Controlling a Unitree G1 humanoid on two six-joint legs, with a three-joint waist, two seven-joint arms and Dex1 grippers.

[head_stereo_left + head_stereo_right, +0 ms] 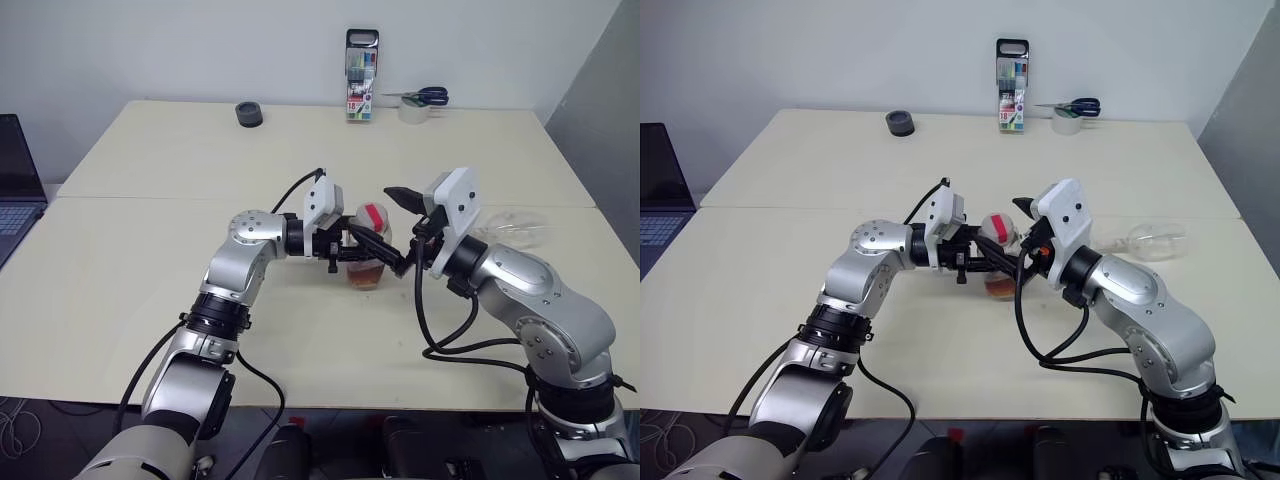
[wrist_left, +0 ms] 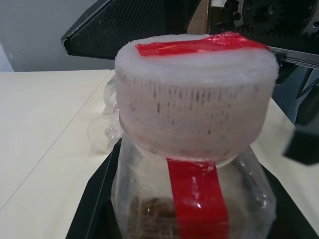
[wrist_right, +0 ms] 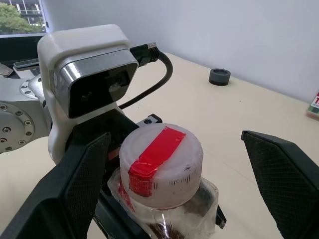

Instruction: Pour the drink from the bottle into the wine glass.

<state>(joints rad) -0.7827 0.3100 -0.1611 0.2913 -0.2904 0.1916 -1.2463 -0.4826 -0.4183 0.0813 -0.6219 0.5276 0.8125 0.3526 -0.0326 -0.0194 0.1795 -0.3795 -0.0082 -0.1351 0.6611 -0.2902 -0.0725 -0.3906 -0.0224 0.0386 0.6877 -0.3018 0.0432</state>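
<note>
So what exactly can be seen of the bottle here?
The bottle is small, clear plastic and squarish, standing upright on the table. Its wide whitish cap is still on, crossed by a red strip. A little amber drink sits at the bottom. The left gripper clamps its body; the open right gripper flanks the cap.

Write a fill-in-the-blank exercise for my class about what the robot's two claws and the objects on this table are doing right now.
1. The left claw is shut on the ____.
2. The right claw stands ____ on either side of the bottle's white cap.
3. The wine glass is lying on its ____ on the table.
4. The strip of tape across the cap is ____.

Missing words: bottle; open; side; red
</note>
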